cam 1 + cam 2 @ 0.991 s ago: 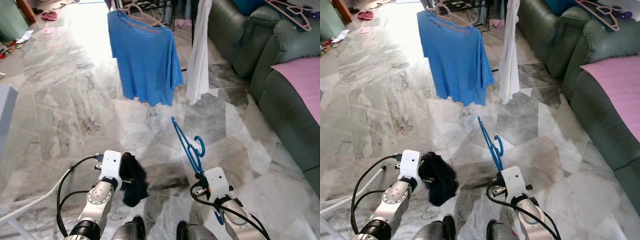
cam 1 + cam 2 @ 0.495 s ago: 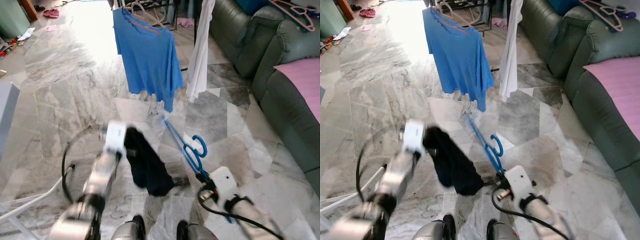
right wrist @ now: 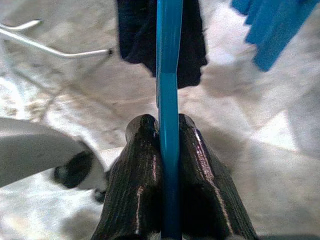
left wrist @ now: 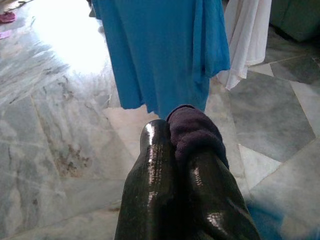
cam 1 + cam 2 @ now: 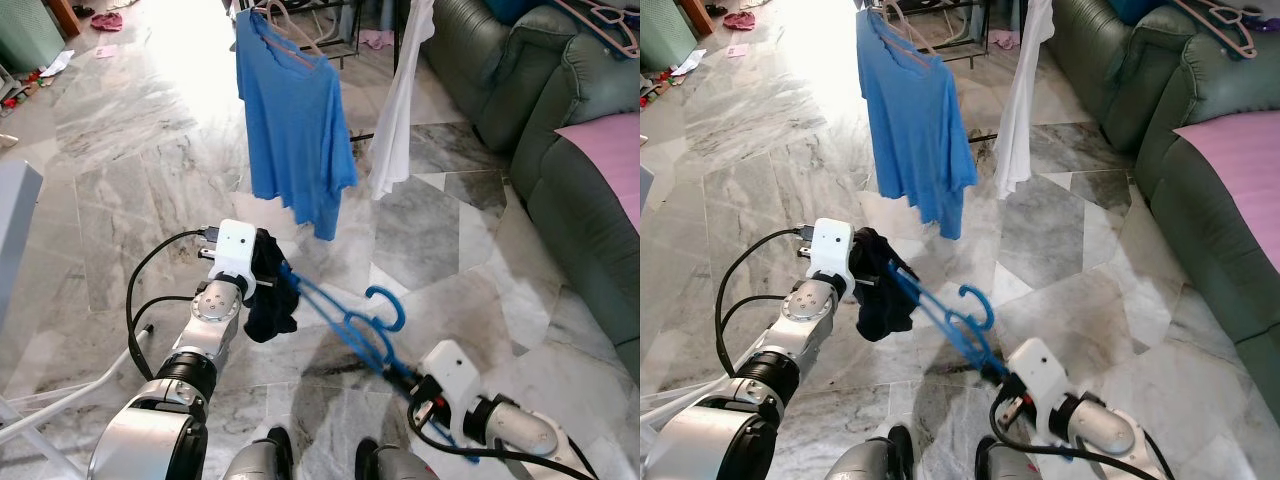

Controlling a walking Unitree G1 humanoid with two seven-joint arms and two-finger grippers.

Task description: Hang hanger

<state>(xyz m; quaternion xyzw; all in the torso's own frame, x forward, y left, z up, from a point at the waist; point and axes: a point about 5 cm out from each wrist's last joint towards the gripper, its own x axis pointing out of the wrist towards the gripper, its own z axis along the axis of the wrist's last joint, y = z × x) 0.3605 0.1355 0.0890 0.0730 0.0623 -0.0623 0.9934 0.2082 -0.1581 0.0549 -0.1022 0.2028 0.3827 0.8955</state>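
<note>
The right tool is clamped narrow on the bright blue plastic hanger, whose flat bar runs between both black fingers. From that tool at about 5 o'clock in the head views, the hanger slants up toward 10 o'clock, its hook curling up at mid-length. Its far tip reaches the dark navy cloth garment, which the left tool pinches between nearly closed fingers. At 12 o'clock a blue T-shirt and a white cloth hang from a rack above the grey marble floor. A green sofa sits at 2 o'clock.
</note>
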